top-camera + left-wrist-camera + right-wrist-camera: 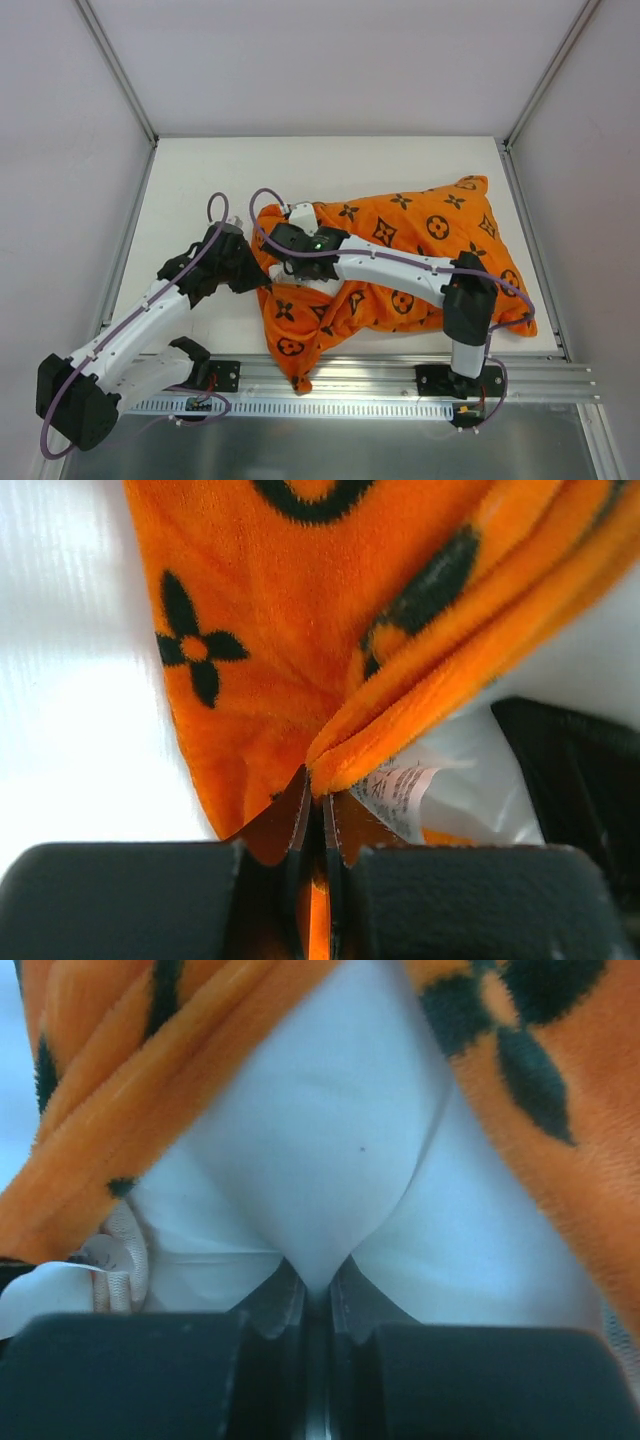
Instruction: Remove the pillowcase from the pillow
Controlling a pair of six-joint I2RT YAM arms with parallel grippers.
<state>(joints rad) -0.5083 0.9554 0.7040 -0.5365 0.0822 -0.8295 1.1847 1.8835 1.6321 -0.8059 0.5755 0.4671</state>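
Pillowcase lies table centre toward 3 o'clock, mouth at 9. Left gripper clamped tight on its plush hem; right gripper clamped on white pillow. Both soft, light, likely to slip: hem grips best

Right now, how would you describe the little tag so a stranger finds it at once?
Find the orange pillowcase on the white table, then its open end, where the left gripper pinches the hem. The tag sits beside it: small, white, with fine print, unlike the plain pillow.

Only illegible fine print on pillowcase tag.
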